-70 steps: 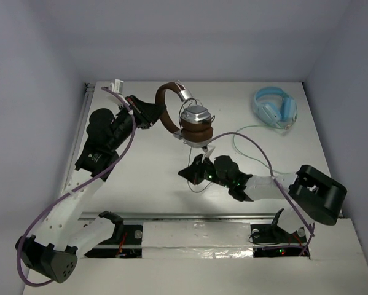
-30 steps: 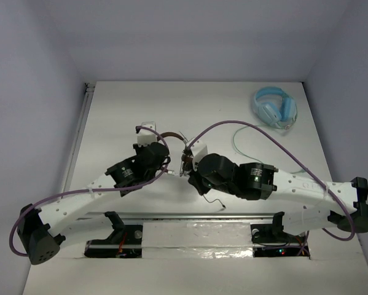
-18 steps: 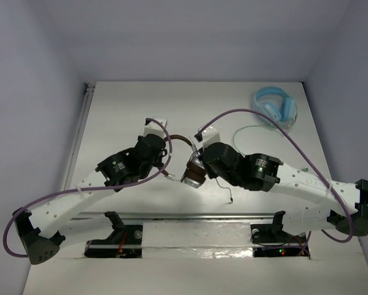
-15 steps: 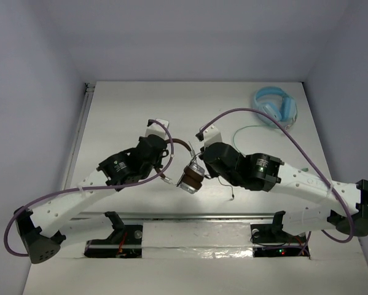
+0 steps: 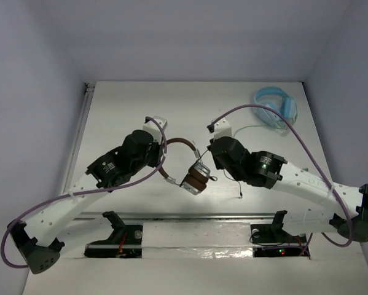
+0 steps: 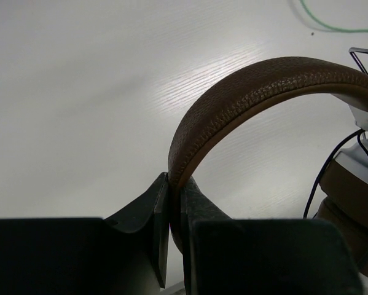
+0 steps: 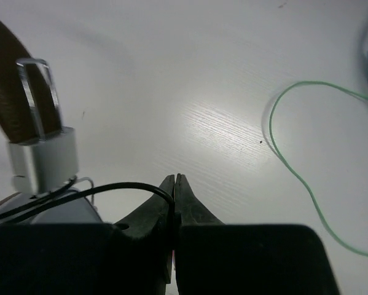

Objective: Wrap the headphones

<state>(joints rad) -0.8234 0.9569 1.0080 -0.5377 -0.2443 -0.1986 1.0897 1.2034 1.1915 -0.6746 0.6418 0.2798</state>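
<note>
The headphones [image 5: 193,175] have a brown headband [image 6: 251,92], brown ear pads and silver earcups [image 7: 42,160]. They hang above the table's middle between my two arms. My left gripper [image 6: 174,190] is shut on the headband's left end, also seen in the top view [image 5: 164,161]. My right gripper [image 7: 174,184] is shut on the thin black cable [image 7: 79,195], just right of the earcups in the top view [image 5: 209,161]. The cable's free end [image 5: 240,192] dangles below the right arm.
Light blue headphones [image 5: 276,107] lie at the far right, with a pale green cable [image 5: 248,130] trailing toward the middle; the green cable also shows in the right wrist view [image 7: 306,178]. The arms' purple hoses loop overhead. A rail runs along the near edge [image 5: 190,216].
The left gripper came down and toward the near edge with the headphones over the table's middle, while the right gripper rose. In the last half second the right gripper moved up and right with the cable, and the earcups shifted slightly right.
</note>
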